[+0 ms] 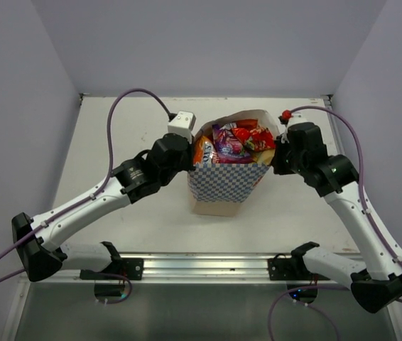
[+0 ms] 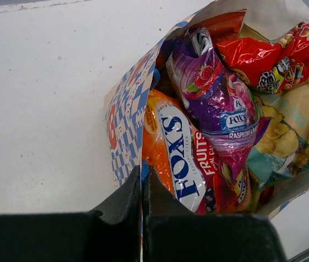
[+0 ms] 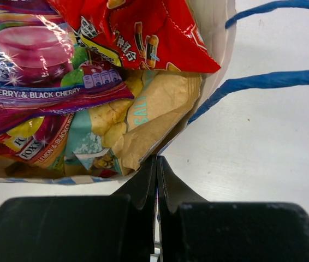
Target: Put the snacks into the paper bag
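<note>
The paper bag (image 1: 219,186) stands upright at the middle of the table (image 1: 116,128). It holds the purple Fox's packet (image 2: 220,103), orange Fox's packet (image 2: 176,153), red packet (image 3: 143,33) and tan packet (image 3: 149,109). The left gripper (image 2: 142,173) pinches the bag's left rim, fingers together. The right gripper (image 3: 155,162) pinches the right rim beside the blue string handles (image 3: 263,82).

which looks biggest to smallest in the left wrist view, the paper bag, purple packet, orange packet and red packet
1. paper bag
2. purple packet and orange packet: about alike, and the orange one sits nearer the camera, so unranked
3. red packet, partly cut off by the frame edge
</note>
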`<action>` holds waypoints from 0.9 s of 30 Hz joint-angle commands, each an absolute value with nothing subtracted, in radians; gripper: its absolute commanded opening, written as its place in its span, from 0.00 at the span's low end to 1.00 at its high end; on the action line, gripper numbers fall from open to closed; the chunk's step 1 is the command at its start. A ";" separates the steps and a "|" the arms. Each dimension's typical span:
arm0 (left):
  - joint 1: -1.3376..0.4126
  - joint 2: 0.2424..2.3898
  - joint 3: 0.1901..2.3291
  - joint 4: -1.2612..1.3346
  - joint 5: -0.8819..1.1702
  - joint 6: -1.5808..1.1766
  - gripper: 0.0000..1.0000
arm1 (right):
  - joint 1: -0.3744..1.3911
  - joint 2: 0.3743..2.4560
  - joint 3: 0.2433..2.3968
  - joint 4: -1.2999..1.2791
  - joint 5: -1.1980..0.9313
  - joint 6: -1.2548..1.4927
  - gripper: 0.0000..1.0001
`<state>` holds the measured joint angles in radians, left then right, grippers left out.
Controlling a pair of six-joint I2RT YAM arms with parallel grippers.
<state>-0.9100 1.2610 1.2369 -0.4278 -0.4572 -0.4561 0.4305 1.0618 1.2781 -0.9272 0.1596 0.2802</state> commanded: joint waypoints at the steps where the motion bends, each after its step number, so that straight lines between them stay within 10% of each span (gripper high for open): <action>1: -0.905 1.195 1.223 -0.221 -0.512 -0.475 0.00 | 0.465 1.078 1.302 -0.810 0.161 0.284 0.00; 27: -0.905 1.238 1.166 -0.535 -0.902 -0.762 0.00 | 0.905 1.270 1.486 -0.824 0.526 0.365 0.00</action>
